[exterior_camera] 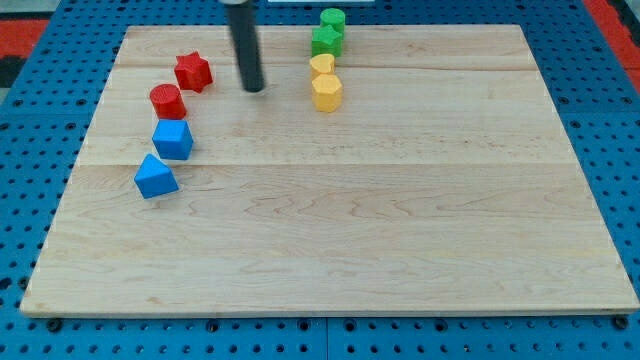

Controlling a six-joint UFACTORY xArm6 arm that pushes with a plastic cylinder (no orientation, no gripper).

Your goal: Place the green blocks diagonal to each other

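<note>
Two green blocks stand at the view's top, right of centre: a green round block [333, 19] at the board's top edge and a green star block [327, 40] touching it just below. My tip [253, 88] rests on the board to the left of them and a little lower, about 70 px from the star, touching no block. A yellow heart block [322, 66] sits directly under the green star, and a yellow hexagon block [327, 92] sits under the heart.
A red star block [193, 71] and a red round block [167, 100] lie left of my tip. A blue block [172, 139] and a blue wedge-like block [155, 176] lie below them. The wooden board [400, 230] sits on a blue pegboard.
</note>
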